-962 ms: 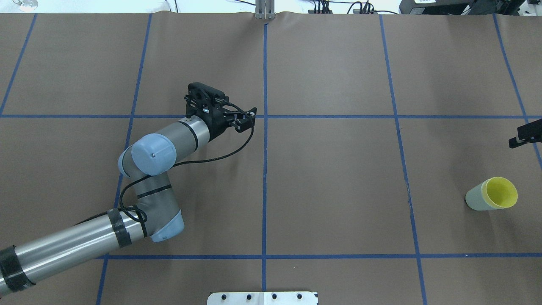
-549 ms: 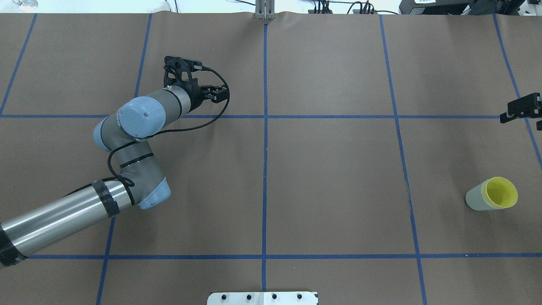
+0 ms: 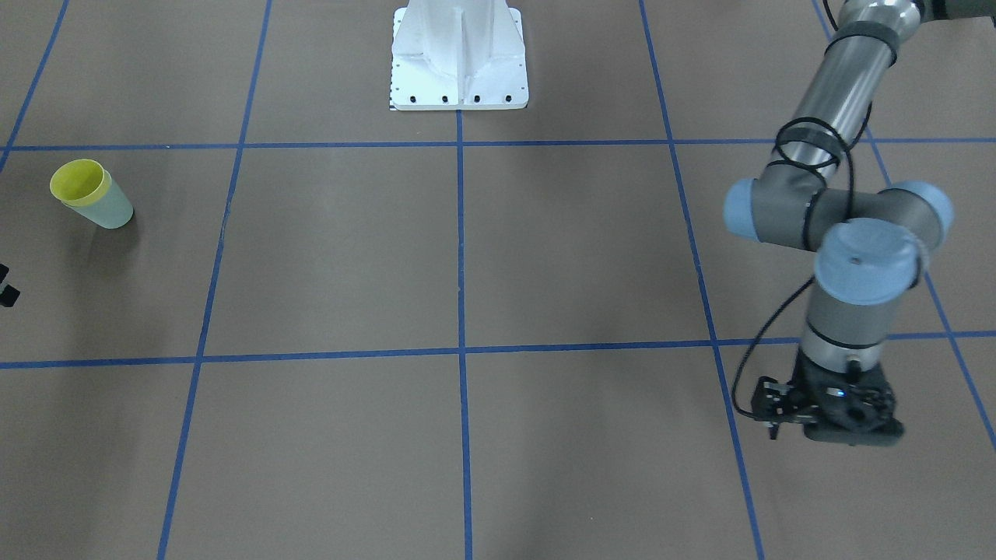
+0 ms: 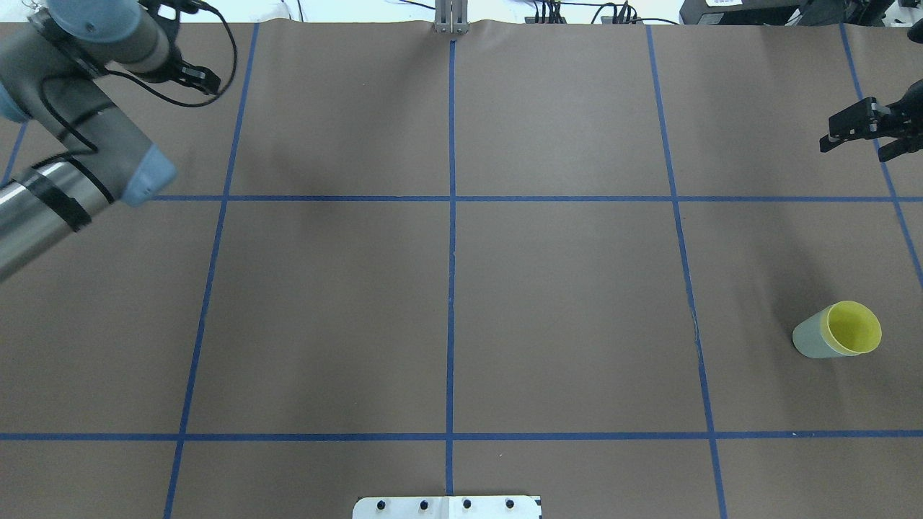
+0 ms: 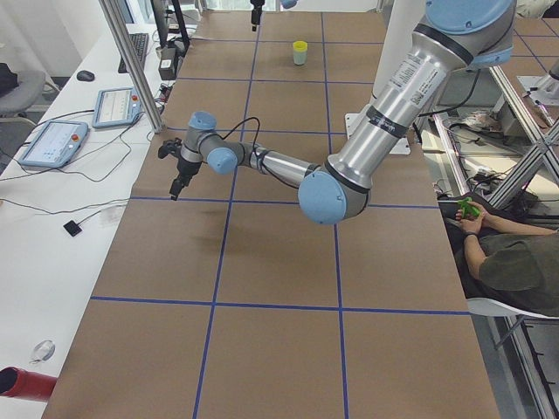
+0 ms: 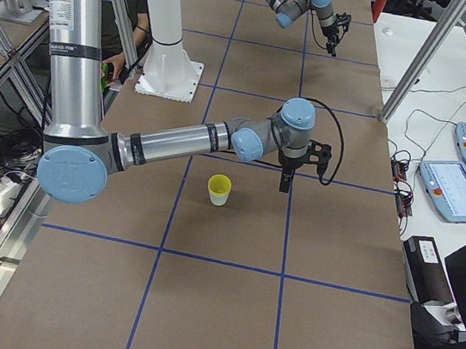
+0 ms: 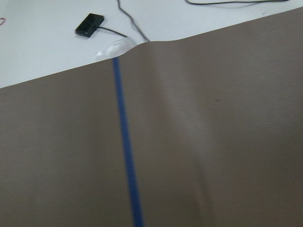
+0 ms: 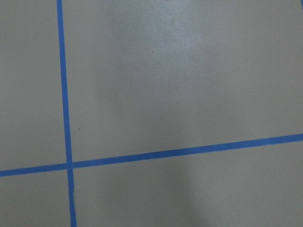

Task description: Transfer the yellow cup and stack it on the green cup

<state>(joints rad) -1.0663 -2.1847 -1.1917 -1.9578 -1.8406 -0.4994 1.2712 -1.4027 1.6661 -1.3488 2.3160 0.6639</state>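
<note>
Since yellow cup (image 4: 854, 328) sits inside green cup (image 4: 809, 340), judged done: right gripper (image 4: 854, 146) clear, jaws spread; left gripper's (image 4: 208, 78), spread too.

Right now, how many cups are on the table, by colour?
yellow cup: 1, sitting inside the green one
green cup: 1
Total: 2 cups
</note>
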